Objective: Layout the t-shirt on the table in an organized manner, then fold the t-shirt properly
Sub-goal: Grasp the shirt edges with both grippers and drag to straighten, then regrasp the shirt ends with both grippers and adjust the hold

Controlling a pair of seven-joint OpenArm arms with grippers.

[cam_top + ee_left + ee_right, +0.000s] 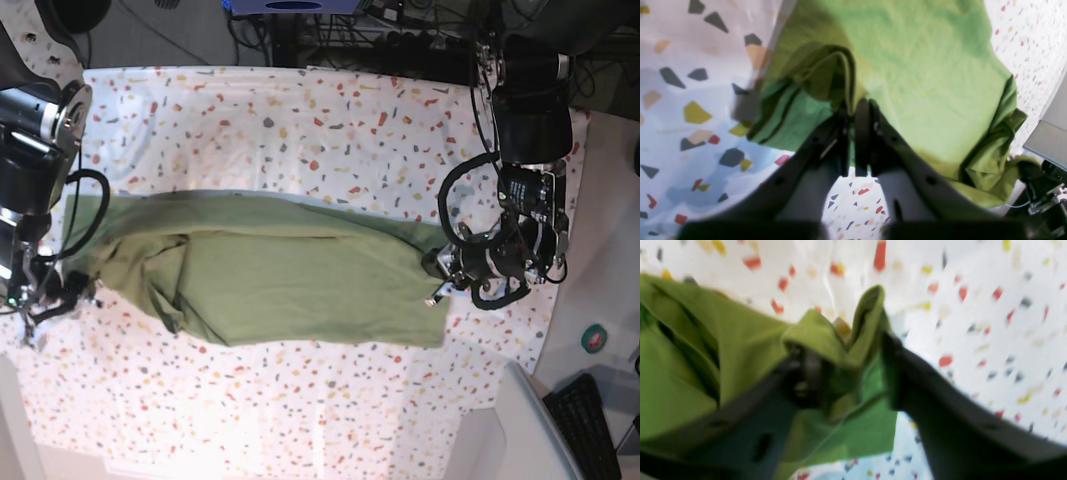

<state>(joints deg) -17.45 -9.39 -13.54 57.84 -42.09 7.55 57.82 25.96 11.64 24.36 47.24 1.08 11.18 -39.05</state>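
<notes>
The olive-green t-shirt [280,280] lies stretched in a long band across the speckled table [300,130], with creases bunched toward its left end. At the shirt's right end, my left gripper [437,268] is on the cloth. In the left wrist view its jaws [853,105] stand almost together, pinching a folded edge of the t-shirt [923,66]. In the right wrist view my right gripper [843,346] is open, its fingers wide apart. A loose bunch of the t-shirt [750,340] rests between them and over the left finger [800,363].
A plain grey-white surface [520,420] borders the table at the front right, with a keyboard [600,420] and a small green disc [594,338] beyond it. Cables and equipment [400,30] crowd the far edge. The right arm's body [30,150] stands over the left table edge.
</notes>
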